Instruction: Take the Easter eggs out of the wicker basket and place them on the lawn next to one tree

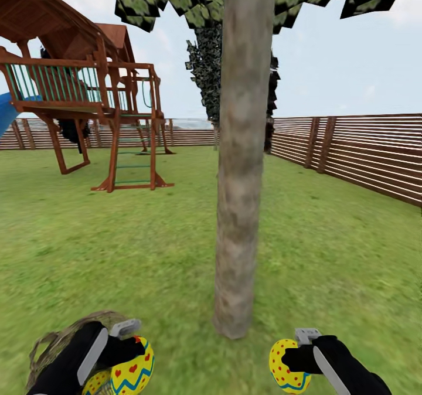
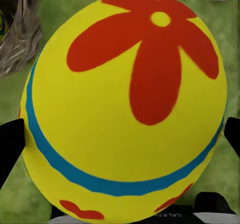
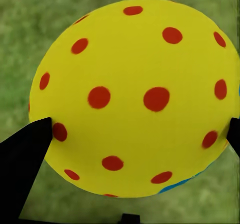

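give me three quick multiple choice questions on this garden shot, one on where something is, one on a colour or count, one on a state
1. Where does the tree trunk stand?
A. ahead, between the two grippers
B. behind the playhouse
C. against the fence

2. What marks the egg in the right gripper?
A. green stripes
B. red dots
C. black stars

3. What state is the left gripper in?
A. open and empty
B. shut on the basket rim
C. shut on an egg

Answers: 1 A, the trunk rises from the lawn between both grippers in the head view. 2 B, red dots cover its yellow shell. 3 C, its fingers clamp the flowered egg beside the basket.
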### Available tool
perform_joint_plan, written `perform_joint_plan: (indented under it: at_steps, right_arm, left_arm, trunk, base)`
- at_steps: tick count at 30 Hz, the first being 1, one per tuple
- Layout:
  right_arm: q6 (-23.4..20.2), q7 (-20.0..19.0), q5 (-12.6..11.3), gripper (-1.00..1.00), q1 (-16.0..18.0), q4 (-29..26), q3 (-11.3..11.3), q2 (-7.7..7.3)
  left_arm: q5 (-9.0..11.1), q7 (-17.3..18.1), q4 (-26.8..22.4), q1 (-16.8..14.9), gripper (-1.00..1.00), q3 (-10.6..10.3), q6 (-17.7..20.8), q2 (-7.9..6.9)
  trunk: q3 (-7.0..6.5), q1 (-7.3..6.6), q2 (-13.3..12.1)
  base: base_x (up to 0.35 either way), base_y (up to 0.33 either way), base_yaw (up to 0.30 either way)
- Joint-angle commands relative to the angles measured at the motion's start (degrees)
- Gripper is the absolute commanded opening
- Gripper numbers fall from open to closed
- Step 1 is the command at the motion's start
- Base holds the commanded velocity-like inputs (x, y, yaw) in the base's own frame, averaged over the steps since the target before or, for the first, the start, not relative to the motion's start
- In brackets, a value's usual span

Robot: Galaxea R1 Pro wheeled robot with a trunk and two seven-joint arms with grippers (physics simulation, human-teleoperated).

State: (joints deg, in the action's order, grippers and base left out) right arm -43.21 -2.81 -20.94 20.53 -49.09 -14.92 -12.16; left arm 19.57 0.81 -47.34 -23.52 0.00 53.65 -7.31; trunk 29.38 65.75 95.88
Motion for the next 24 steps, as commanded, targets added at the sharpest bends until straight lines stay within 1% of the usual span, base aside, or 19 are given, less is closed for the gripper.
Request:
perform_joint_plan:
  at_steps: [1, 17, 19, 24]
  right_arm:
    - [-0.13, -0.35, 0.29, -1.00, 0.04, -0.04, -0.17, -0.06]
    - [-0.03, -0.53, 0.29, -1.00, 0.04, -0.11, -0.29, -0.14]
    - [-0.03, -0.53, 0.30, -1.00, 0.04, -0.12, -0.29, -0.14]
    - [-0.03, -0.53, 0.29, -1.00, 0.04, -0.13, -0.29, -0.14]
  left_arm:
    - [-0.06, 0.07, 0.37, -0.03, -1.00, 0.00, -0.02, 0.06]
    - [-0.06, 0.07, 0.76, -0.03, -1.00, 0.01, -0.23, 0.11]
    - [-0.06, 0.00, 0.76, -0.03, -1.00, 0.00, -0.21, 0.11]
    - [-0.06, -0.02, 0.76, -0.03, -1.00, 0.02, -0.21, 0.11]
  trunk:
    - [0.07, 0.01, 0.03]
    - [0.07, 0.01, 0.03]
    - [0.07, 0.01, 0.03]
    - [0.07, 0.01, 0.03]
  base:
    - [0.087, -0.322, 0.000]
    - [0.089, -0.320, 0.000]
    - [0.063, -0.161, 0.000]
    - [0.007, -0.017, 0.000]
